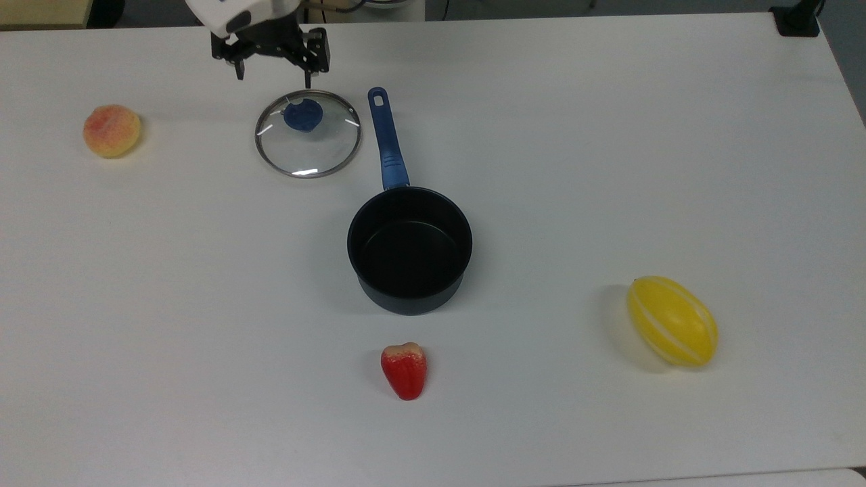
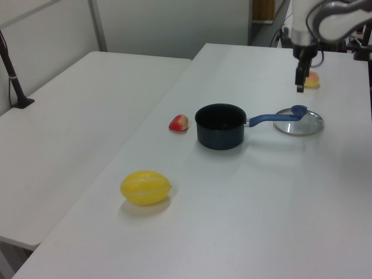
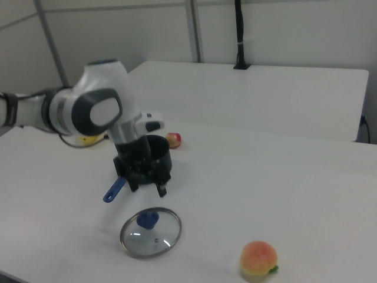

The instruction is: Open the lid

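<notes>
With the lid (image 1: 308,133) lying on the desk (image 1: 609,135) beside the saucepan (image 1: 409,249), the claw (image 1: 272,65) is hovering wide open and empty, needing only to clear away.

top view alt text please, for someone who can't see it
A glass lid lies flat on a white table beside an open dark saucepan, with the robot's open tool raised above it. A peach, a red fruit and a yellow melon sit around them.
</notes>
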